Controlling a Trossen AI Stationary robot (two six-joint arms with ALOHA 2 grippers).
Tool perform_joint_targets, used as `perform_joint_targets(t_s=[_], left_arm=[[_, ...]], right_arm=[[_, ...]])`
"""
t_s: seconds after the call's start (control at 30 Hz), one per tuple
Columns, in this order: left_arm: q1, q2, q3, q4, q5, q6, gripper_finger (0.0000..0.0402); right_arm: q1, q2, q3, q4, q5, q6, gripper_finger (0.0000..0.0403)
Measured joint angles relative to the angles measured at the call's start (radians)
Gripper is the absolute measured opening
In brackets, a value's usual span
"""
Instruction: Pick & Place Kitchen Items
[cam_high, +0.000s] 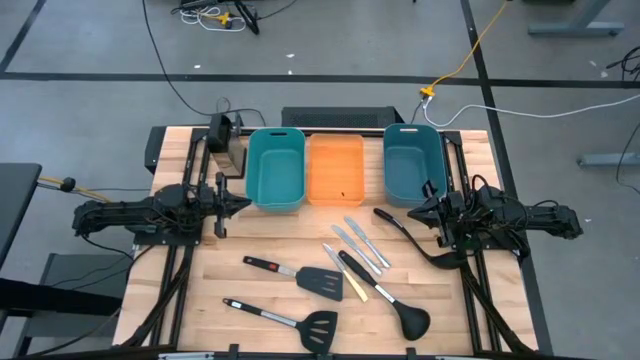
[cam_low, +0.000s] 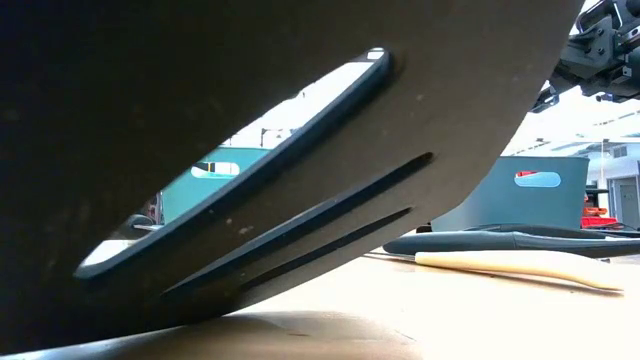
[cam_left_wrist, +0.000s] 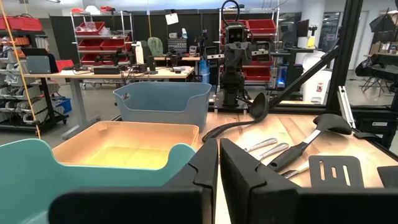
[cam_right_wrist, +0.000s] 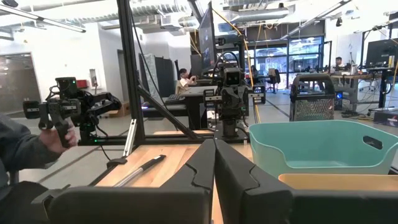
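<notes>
Both grippers hang shut above the table and hold nothing: my left gripper at the left edge, my right gripper at the right edge. Between them, kitchen items lie flat on the wood: two black slotted spatulas, a black ladle, two silver knives and a yellowish stick-like piece. A second ladle lies partly under my right arm. One spatula's blade fills the low view. The shut fingertips show in the left wrist view and the right wrist view.
Three bins stand in a row at the far edge: teal, orange and blue-teal. A black device sits at the far left. In the right wrist view a person's hand holds a device beyond the table.
</notes>
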Motion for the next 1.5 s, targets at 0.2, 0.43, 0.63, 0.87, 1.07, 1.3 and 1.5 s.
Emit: perform_joint_targets(t_s=[0.2, 0.43, 0.63, 0.87, 1.07, 1.3, 1.5], left_arm=[[0.0, 0.0, 0.0, 0.034, 0.0, 0.0, 0.0023], [0.0, 0.0, 0.0, 0.073, 0.0, -0.023, 0.0023], [0.0, 0.0, 0.0, 0.072, 0.0, -0.057, 0.0023], [0.0, 0.0, 0.0, 0.07, -0.003, -0.051, 0.0023], [-0.003, 0.0, 0.002, 0.064, -0.039, 0.008, 0.0022], [-0.095, 0.167, 0.116, 0.096, -0.187, 0.032, 0.0006], [-0.231, 0.488, 0.385, -0.103, -0.355, -0.007, 0.0004]], right_arm=[[0.0, 0.0, 0.0, 0.0, 0.0, 0.0, 0.0016], [0.0, 0.0, 0.0, 0.004, 0.0, 0.0, 0.0016], [0.0, 0.0, 0.0, 0.042, 0.0, 0.0, 0.0016], [0.0, 0.0, 0.0, 0.043, 0.0, 0.0, 0.0016], [0.0, 0.0, 0.0, 0.045, 0.002, 0.001, 0.0016], [0.0, 0.0, 0.0, 0.014, 0.05, -0.007, 0.0016], [0.0, 0.0, 0.0, 0.002, 0.156, -0.002, 0.0016]])
